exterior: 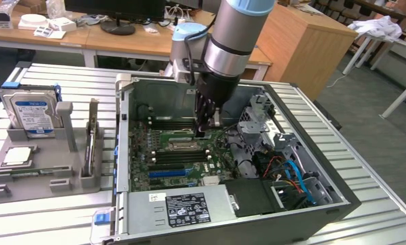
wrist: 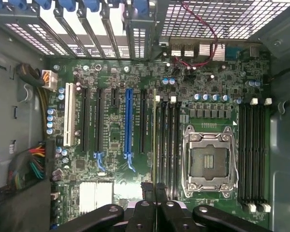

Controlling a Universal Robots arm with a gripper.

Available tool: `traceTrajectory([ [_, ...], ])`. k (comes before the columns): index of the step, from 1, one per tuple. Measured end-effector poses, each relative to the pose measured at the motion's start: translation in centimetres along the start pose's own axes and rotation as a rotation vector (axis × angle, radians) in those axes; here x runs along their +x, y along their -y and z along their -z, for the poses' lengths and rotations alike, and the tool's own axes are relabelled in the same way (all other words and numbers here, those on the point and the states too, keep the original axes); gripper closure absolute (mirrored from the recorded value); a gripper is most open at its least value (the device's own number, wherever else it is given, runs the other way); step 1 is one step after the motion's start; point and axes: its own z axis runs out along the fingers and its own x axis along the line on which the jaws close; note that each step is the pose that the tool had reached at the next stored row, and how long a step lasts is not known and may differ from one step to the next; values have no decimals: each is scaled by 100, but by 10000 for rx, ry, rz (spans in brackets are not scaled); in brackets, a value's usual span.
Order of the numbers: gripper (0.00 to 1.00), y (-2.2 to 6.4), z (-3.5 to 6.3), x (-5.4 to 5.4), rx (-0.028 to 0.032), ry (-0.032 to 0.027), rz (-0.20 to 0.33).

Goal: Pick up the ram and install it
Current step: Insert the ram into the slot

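Reaching straight down into the computer case (exterior: 325, 217), the arm (exterior: 225, 56) pinches the ram (wrist: 154, 140) in its jaws.

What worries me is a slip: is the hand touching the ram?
Touching. The wrist view shows the hand shut on the ram, seen edge-on.

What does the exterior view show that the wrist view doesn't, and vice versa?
Exterior: the arm, the hard drive and processor chip on the grey tray beside the case, and the power supply.
Wrist: the rear vent grille, and the ram seen edge-on, held between the fingers alongside the memory slots.
Both: the motherboard and its empty processor socket, with the fingers inside the case above them.
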Motion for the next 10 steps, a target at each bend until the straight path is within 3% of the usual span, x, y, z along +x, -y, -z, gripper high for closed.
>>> traceTrajectory([
  [10, 88, 3, -79, 2, 0, 1, -12],
])
